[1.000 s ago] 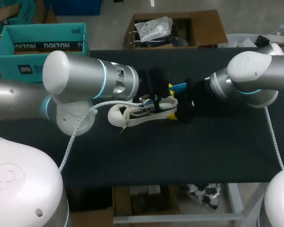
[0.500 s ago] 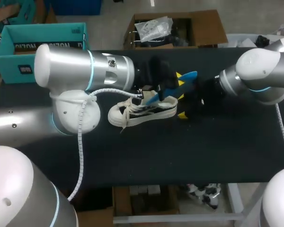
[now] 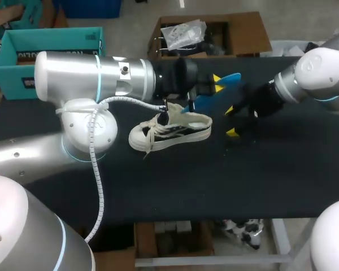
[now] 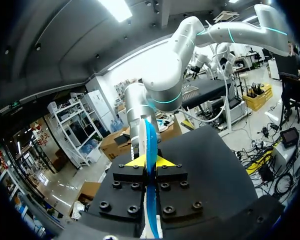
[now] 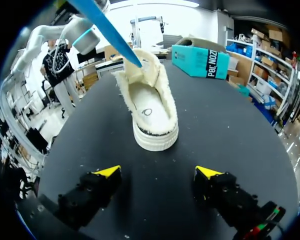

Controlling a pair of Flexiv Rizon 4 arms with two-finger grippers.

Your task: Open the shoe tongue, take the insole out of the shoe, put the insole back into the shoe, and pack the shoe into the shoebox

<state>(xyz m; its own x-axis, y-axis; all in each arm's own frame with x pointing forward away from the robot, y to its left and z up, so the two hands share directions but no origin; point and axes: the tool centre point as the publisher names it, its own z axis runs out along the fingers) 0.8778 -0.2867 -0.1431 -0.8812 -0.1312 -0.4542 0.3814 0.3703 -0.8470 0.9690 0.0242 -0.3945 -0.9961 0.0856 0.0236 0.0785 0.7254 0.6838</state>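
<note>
Shoe (image 3: 169, 131) axis L-R, heel twd right gripper (image 3: 230, 121); left gripper (image 4: 150, 161) pinches insole (image 4: 149, 137).

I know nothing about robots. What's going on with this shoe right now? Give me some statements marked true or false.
1. The left gripper is shut on the blue insole. True.
2. The right gripper grips the shoe's heel. False: it is open with nothing between its fingers, apart from the shoe.
3. The shoe stands on the black table. True.
4. The shoe is packed in the teal shoebox. False: it is on the table, and the shoebox stands apart at the far left.
5. The insole lies flat inside the shoe. False: the left gripper holds it raised above the shoe.
</note>
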